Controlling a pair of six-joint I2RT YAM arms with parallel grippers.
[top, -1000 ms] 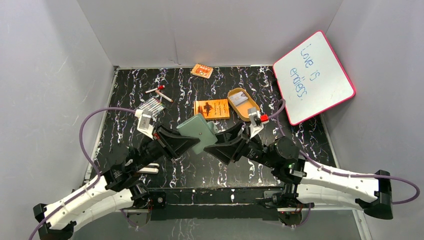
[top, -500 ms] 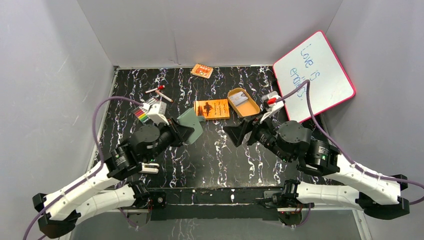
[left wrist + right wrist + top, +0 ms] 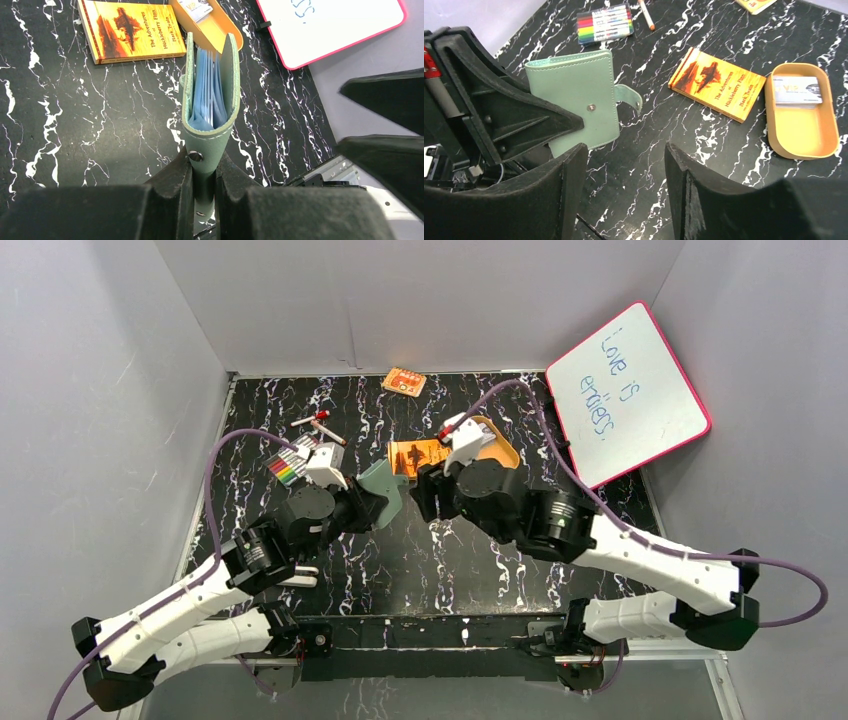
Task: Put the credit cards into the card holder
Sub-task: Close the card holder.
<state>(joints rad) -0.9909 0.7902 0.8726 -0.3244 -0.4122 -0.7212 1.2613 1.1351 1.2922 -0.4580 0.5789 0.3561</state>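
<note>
Right gripper (image 3: 624, 157) swung in beside card holder (image 3: 207, 100), jaws apart and empty; left gripper (image 3: 203, 172) pinches card holder's spine edge.

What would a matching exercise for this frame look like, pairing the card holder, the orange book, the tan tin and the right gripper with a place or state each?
Column one
1. card holder
2. orange book
3. tan tin
4. right gripper

Column two
A. open, nothing between its fingers
B. lying flat on the table
C. clamped in the left gripper
D. has a card lying in one end

Pairs: 1-C, 2-B, 3-D, 4-A
</note>
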